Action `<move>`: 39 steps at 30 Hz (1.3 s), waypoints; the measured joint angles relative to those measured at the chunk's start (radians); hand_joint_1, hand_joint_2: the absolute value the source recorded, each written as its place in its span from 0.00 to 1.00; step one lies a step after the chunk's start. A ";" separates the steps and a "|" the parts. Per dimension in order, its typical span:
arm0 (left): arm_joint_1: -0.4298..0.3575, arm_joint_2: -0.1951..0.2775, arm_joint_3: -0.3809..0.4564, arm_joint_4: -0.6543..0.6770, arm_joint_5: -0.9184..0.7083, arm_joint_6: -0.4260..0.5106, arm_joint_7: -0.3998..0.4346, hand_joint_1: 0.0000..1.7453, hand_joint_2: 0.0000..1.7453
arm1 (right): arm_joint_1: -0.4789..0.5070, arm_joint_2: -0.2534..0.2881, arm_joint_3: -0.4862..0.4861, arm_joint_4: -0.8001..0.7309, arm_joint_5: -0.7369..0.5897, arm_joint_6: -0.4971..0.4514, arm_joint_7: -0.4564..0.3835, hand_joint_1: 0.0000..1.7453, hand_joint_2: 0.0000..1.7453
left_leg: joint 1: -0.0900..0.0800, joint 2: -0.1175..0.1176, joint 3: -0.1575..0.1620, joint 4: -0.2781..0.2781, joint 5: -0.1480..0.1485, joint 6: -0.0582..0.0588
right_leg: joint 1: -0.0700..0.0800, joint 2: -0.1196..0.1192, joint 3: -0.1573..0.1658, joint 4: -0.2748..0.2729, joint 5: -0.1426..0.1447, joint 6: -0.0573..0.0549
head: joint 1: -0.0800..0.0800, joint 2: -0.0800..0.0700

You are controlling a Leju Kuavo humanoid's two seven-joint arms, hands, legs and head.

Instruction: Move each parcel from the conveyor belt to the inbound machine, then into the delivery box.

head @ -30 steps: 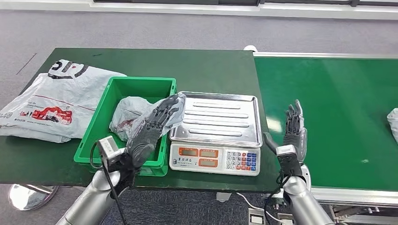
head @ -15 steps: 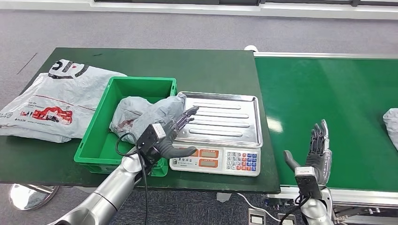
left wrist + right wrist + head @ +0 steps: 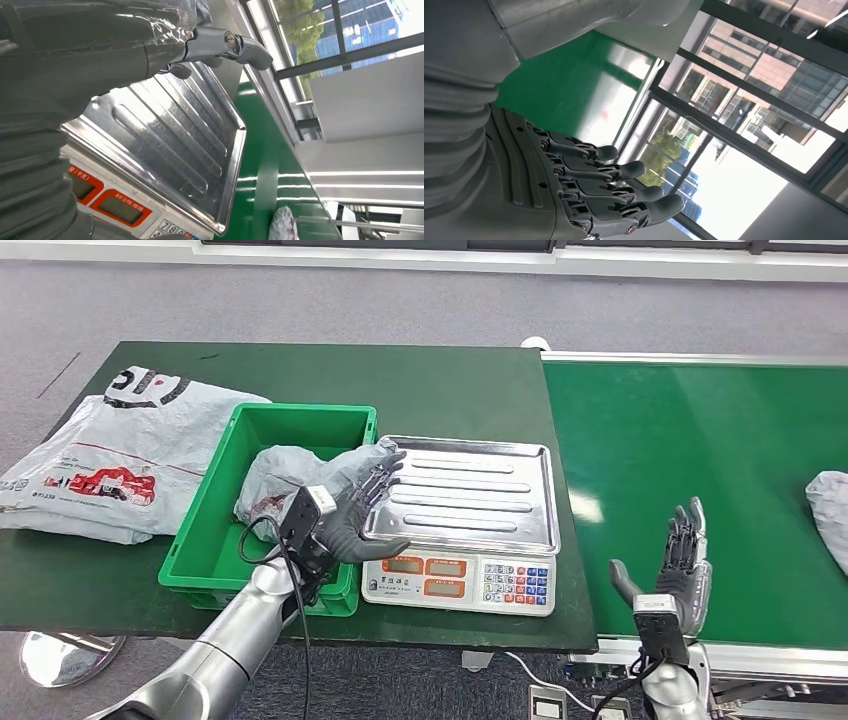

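The left hand (image 3: 352, 512) hovers at the edge between the green bin (image 3: 232, 502) and the scale (image 3: 462, 525), fingers (image 3: 378, 480) spread and holding nothing. A grey parcel (image 3: 300, 480) lies in the bin, its upper corner draped toward the scale tray (image 3: 480, 490) at about 3 o'clock of the bin. The right hand (image 3: 683, 565) stands upright at the near edge of the conveyor belt (image 3: 700, 440), fingers wide and empty. A second parcel (image 3: 828, 502) rests on the belt at the far 3 o'clock margin, well apart from the right hand. A large printed bag (image 3: 110, 455) lies on the worktop (image 3: 440, 390) at 9 o'clock of the bin.

Judgement: one parcel appears delivered; the step in hand is resetting for the next. The next move calls for the right hand to reach toward 3 o'clock, grip the belt parcel, and carry it onto the scale tray.
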 joint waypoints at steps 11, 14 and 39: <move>0.045 -0.003 0.081 -0.058 0.046 -0.050 0.000 0.00 1.00 | -0.027 0.011 -0.005 0.017 0.026 0.035 0.002 0.00 1.00 | 0.000 0.000 0.000 0.000 0.000 0.000 | 0.000 0.000 0.000 0.000 0.000 0.000 | 0.000 0.000; 0.046 -0.003 0.096 -0.062 0.042 -0.051 0.000 0.00 1.00 | -0.040 0.012 -0.005 0.030 0.031 0.034 0.004 0.00 1.00 | 0.000 0.000 0.000 0.000 0.000 0.000 | 0.000 0.000 0.000 0.000 0.000 0.000 | 0.000 0.000; 0.100 -0.009 0.108 -0.109 0.023 -0.024 0.000 0.00 1.00 | -0.012 0.014 -0.012 0.039 0.061 0.045 0.027 0.00 1.00 | 0.000 0.000 0.000 0.000 0.000 0.000 | 0.000 0.000 0.000 0.000 0.000 0.000 | 0.000 0.000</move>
